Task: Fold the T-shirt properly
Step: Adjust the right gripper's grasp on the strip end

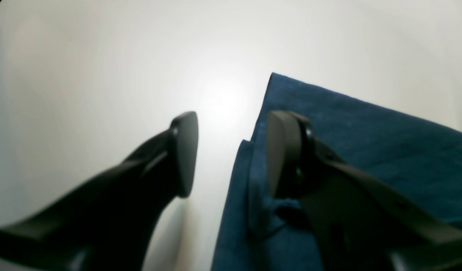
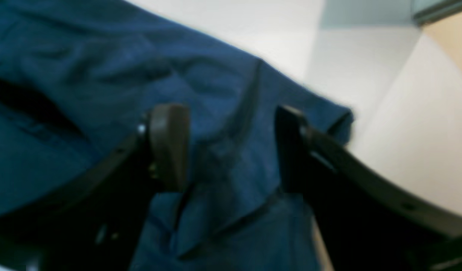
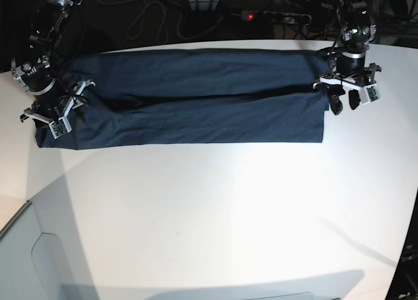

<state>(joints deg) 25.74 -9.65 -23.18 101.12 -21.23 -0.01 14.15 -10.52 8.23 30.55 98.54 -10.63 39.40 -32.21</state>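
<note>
Looking like both long folds are in: dark navy-blue cotton T-shirt (image 3: 196,100) lies banded, left end effector (image 3: 345,99) and right end effector (image 3: 51,109) wide, empty; next, crosswise fold from its ends.

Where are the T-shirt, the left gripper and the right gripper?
T-shirt (image 3: 196,110), base view, middle of the folded cloth.
Left gripper (image 1: 232,152), left wrist view, gap between the open fingertips.
Right gripper (image 2: 232,145), right wrist view, gap between the open fingertips, over cloth.

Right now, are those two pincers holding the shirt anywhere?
No. Both pincers, left and right, stand open at opposite ends of the T-shirt; neither grips it.
</note>
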